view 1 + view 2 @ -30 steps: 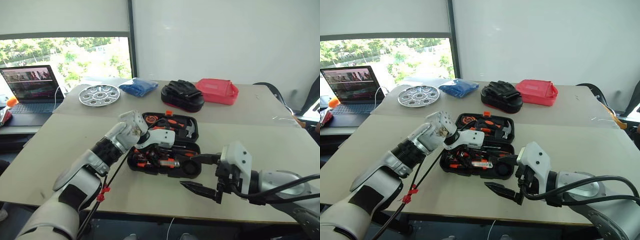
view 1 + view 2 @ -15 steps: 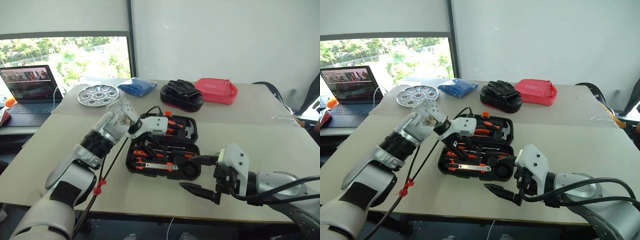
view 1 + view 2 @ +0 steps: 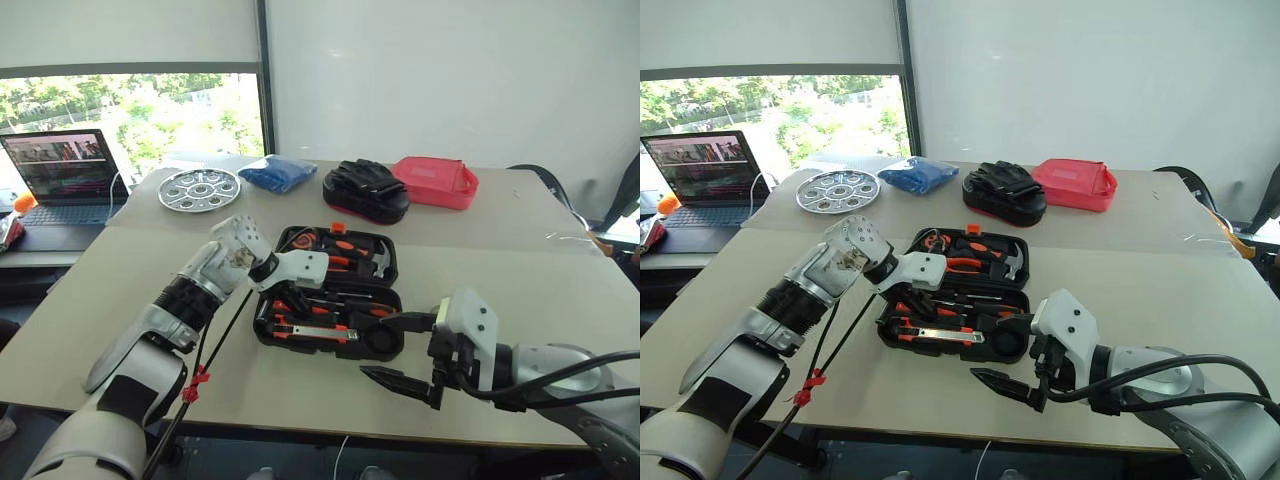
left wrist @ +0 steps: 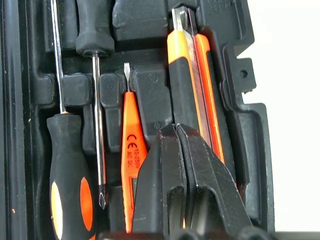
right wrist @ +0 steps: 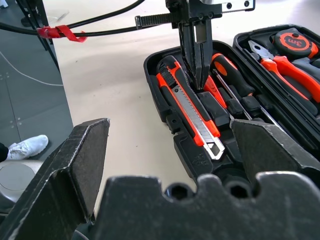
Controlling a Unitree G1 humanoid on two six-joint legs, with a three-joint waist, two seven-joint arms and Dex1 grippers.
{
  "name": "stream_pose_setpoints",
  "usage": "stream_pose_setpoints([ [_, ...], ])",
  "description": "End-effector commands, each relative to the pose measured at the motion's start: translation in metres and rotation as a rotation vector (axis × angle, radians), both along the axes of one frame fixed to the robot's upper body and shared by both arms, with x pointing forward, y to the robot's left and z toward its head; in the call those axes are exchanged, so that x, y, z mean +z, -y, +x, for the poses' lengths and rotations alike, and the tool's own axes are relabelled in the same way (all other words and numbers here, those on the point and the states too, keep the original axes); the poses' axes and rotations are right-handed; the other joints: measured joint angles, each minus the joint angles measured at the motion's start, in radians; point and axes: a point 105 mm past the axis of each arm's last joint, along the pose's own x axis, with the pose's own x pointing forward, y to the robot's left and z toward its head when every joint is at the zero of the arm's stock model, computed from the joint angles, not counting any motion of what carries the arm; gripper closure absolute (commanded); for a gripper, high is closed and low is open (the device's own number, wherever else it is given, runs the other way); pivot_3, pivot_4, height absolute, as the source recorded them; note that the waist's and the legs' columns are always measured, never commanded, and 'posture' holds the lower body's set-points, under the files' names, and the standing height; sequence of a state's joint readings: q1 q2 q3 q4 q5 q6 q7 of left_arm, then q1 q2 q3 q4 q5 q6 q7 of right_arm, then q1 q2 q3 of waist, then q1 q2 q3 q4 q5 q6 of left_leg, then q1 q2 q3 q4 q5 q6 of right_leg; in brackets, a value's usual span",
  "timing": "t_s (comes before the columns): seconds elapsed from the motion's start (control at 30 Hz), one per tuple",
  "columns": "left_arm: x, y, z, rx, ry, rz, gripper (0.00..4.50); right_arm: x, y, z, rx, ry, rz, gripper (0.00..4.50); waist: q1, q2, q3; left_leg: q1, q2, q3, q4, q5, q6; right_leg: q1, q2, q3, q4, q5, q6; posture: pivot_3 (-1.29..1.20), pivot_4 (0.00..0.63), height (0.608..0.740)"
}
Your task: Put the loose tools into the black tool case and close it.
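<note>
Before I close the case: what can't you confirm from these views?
- Left wrist view: the shut left gripper covers the near ends of the utility knife and tester pen, so their seating is unclear.
- Head views: the left arm hides part of the black tool case's left side.
- Right wrist view: the open right gripper blocks the case's front edge.

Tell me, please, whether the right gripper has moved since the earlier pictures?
No. The right gripper sits open at the same spot by the near right corner of the black tool case, as before.
</note>
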State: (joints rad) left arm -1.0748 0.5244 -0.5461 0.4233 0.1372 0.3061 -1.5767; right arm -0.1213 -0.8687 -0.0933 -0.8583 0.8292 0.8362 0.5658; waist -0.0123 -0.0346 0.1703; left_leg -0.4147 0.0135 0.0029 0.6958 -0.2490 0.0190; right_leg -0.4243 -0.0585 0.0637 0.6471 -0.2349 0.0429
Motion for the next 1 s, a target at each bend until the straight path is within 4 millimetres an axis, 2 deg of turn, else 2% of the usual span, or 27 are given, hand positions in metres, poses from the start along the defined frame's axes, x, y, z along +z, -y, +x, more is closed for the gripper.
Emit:
stream_pose_setpoints([
  [0.03, 0.004, 0.003, -0.005, -0.037, 0.011, 0.000, 4.41, 0.009, -0.001, -0.002, 0.008, 0.050, 0.017, 0.00, 0.000, 0.000, 0.000, 0.000, 0.000, 0.000, 0.000, 0.000, 0.000, 0.000, 0.000, 0.000, 0.000, 0.000, 0.000, 0.00, 0.150, 0.740],
  [0.23, 0.006, 0.004, -0.005, -0.045, 0.022, 0.008, 4.41, 0.009, -0.001, -0.002, 0.005, 0.047, 0.017, 0.00, 0.000, 0.000, 0.000, 0.000, 0.000, 0.000, 0.000, 0.000, 0.000, 0.000, 0.000, 0.000, 0.000, 0.000, 0.000, 0.00, 0.150, 0.740],
  [0.43, 0.022, 0.005, 0.004, -0.015, 0.058, -0.017, 4.41, 0.009, 0.000, -0.002, 0.002, 0.046, 0.017, 0.00, 0.000, 0.000, 0.000, 0.000, 0.000, 0.000, 0.000, 0.000, 0.000, 0.000, 0.000, 0.000, 0.000, 0.000, 0.000, 0.00, 0.150, 0.740],
  [0.57, 0.013, -0.004, -0.004, -0.059, 0.038, 0.034, 4.41, 0.009, 0.000, -0.002, 0.001, 0.048, 0.016, 0.00, -0.002, 0.000, 0.000, 0.000, 0.000, 0.000, 0.000, 0.000, 0.000, 0.000, 0.000, 0.000, 0.000, 0.000, 0.000, 0.00, 0.150, 0.740],
  [0.83, 0.007, -0.001, -0.012, -0.074, 0.014, 0.031, 4.41, 0.009, 0.000, -0.002, 0.000, 0.048, 0.014, 0.00, -0.001, 0.000, 0.000, 0.000, 0.000, 0.000, 0.000, 0.000, 0.000, 0.000, 0.000, 0.000, 0.000, 0.000, 0.000, 0.00, 0.150, 0.740],
  [1.0, -0.012, -0.002, -0.002, -0.075, 0.102, 0.089, 4.41, 0.010, -0.001, -0.001, -0.003, 0.051, 0.017, 0.00, -0.001, 0.000, 0.000, 0.000, 0.000, 0.000, 0.000, 0.000, 0.000, 0.000, 0.000, 0.000, 0.000, 0.000, 0.000, 0.00, 0.150, 0.740],
])
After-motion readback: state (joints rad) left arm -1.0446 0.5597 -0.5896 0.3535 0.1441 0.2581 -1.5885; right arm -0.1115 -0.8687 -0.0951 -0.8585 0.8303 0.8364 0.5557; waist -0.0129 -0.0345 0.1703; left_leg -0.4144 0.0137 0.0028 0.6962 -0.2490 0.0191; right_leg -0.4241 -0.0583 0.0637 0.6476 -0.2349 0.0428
